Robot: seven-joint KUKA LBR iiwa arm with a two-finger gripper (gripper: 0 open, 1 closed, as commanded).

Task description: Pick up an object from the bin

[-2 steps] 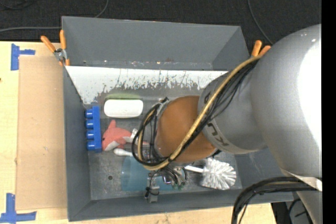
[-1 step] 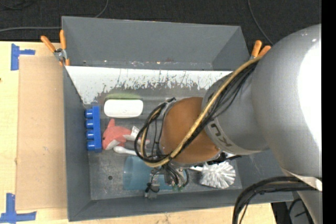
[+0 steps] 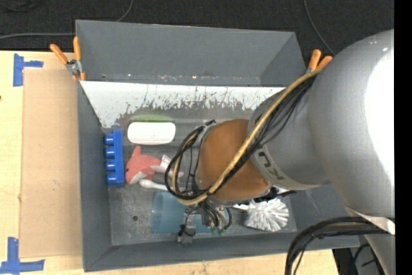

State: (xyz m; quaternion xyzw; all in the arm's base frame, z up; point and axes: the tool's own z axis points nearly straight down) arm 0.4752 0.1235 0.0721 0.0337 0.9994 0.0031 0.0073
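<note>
The gripper [image 3: 190, 228] is seen low in the bin [image 3: 93, 203], close to the front wall, at the edge of a pale blue see-through object [image 3: 164, 212]. Whether it is open or closed, or anything is held, cannot be told. A white brush [image 3: 267, 214] lies just beside it; a pink item [image 3: 136, 164], a white oval bar [image 3: 151, 132] and a blue block [image 3: 114, 158] lie farther back.
</note>
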